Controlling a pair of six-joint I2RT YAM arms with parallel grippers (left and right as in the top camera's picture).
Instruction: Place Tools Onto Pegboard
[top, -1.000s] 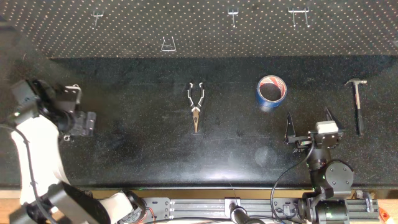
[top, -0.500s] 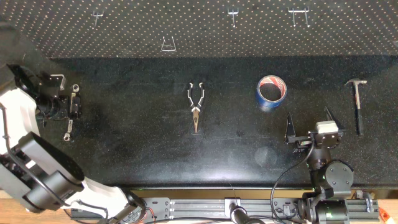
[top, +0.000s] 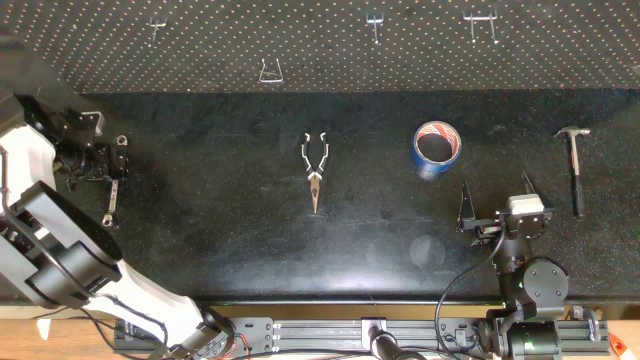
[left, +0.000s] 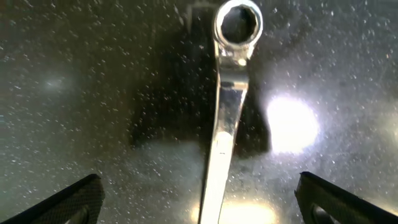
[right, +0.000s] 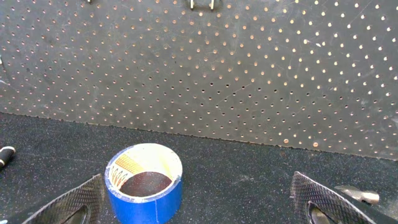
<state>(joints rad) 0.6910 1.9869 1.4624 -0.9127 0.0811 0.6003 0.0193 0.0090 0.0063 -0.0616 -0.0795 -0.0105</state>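
Note:
A silver wrench (top: 111, 196) lies at the far left of the black mat, ring end toward the pegboard (top: 330, 45). My left gripper (top: 103, 165) hangs over its middle, open. In the left wrist view the wrench (left: 227, 106) runs up between the two spread fingers of the left gripper (left: 199, 182), which do not touch it. Pliers (top: 315, 172), a blue tape roll (top: 437, 148) and a hammer (top: 574, 168) lie further right. My right gripper (top: 497, 203) hangs open near the front edge, holding nothing, facing the tape roll (right: 145, 184).
Metal hooks (top: 270, 72) hang on the pegboard, with others along its top (top: 482, 22). The right wrist view shows the pegboard (right: 217, 81) and the hammer head (right: 357, 195). Open mat lies between the wrench and the pliers.
My left arm swung left and toward the pegboard, uncovering the wrench, and its gripper now sits over the wrench's middle. The right arm and the other tools have not moved.

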